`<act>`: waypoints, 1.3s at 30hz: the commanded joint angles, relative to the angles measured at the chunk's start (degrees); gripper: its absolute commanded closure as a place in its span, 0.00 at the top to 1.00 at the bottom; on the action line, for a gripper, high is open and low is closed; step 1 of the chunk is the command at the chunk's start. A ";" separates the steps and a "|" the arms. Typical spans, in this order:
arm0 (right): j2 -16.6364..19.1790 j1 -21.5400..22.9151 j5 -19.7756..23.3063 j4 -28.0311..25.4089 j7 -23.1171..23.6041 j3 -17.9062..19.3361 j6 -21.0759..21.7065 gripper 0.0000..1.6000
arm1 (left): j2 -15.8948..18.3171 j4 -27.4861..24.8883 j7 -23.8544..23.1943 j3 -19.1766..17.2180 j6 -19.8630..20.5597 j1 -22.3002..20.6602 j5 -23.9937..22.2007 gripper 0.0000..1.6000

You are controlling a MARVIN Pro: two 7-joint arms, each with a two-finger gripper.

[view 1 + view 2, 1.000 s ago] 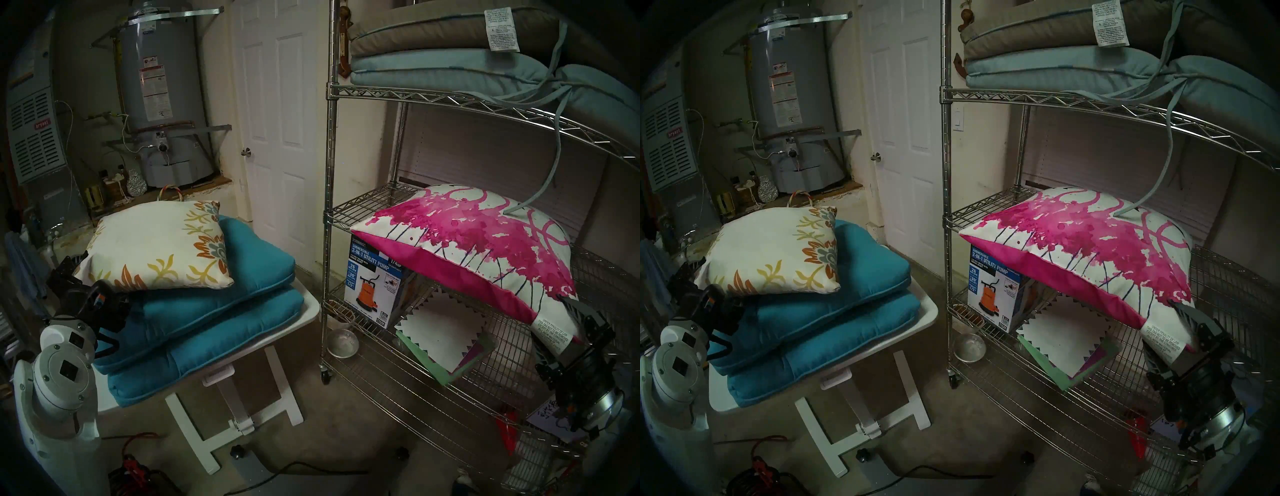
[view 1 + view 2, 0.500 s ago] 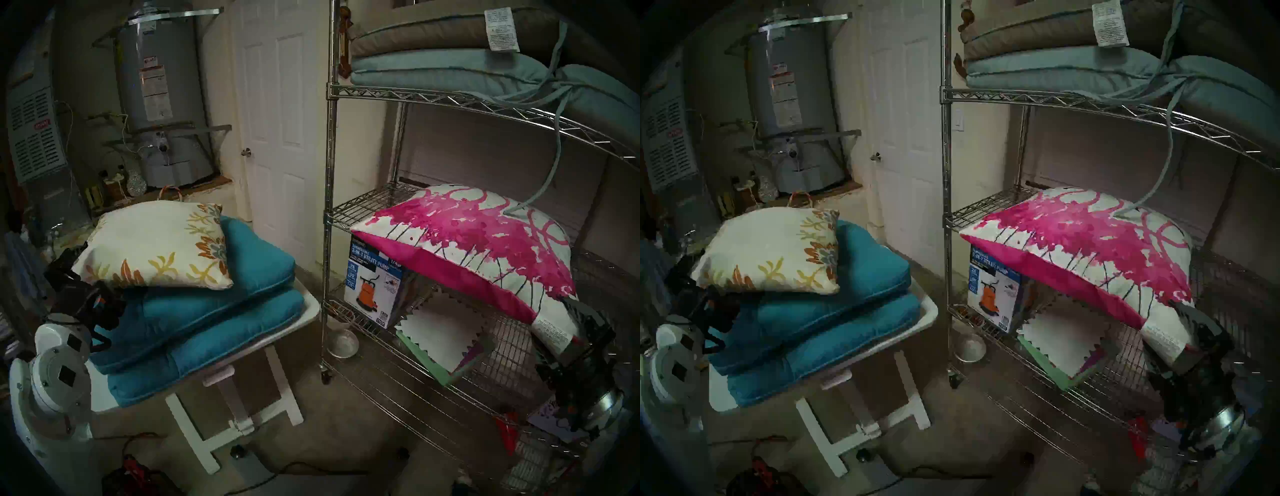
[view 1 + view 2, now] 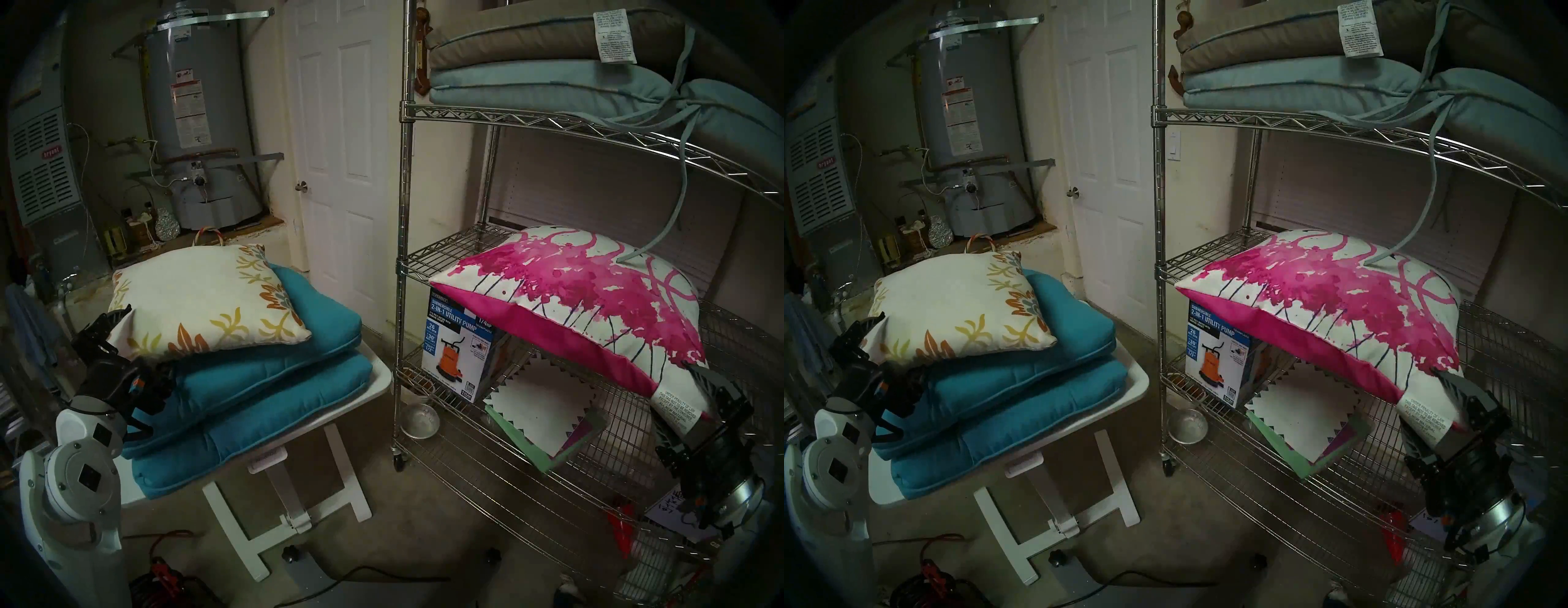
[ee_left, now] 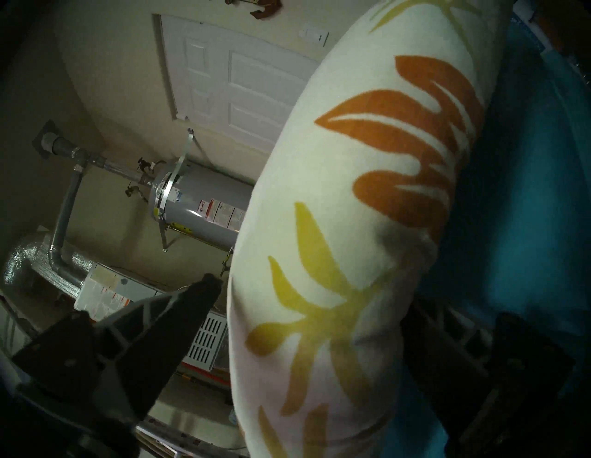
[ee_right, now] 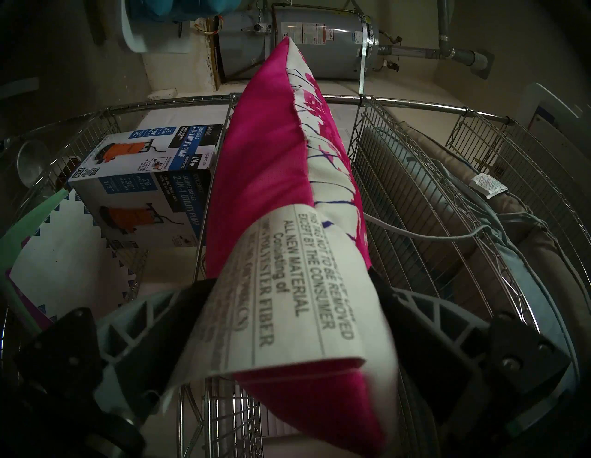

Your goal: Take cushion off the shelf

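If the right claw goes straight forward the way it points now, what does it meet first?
The pink splatter cushion. Its tagged corner already lies between the open fingers of the right claw, so going on would most likely push into the cushion itself, on the wire shelf. Whether the fingers touch it is unclear.

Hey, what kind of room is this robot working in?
Most likely a home garage or utility room: a water heater and a furnace stand by the wall, and a chrome wire shelf holds stored cushions and a utility pump box.

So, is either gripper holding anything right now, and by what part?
Cannot tell. The right gripper straddles the pink cushion at its tagged corner, and the left gripper straddles the floral pillow at a corner. No firm pinch is visible.
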 commanded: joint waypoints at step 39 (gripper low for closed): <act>-0.32 0.67 -0.05 -0.45 0.41 0.18 -0.62 1.00 | -2.42 -1.60 6.19 8.95 -19.25 7.88 -0.87 1.00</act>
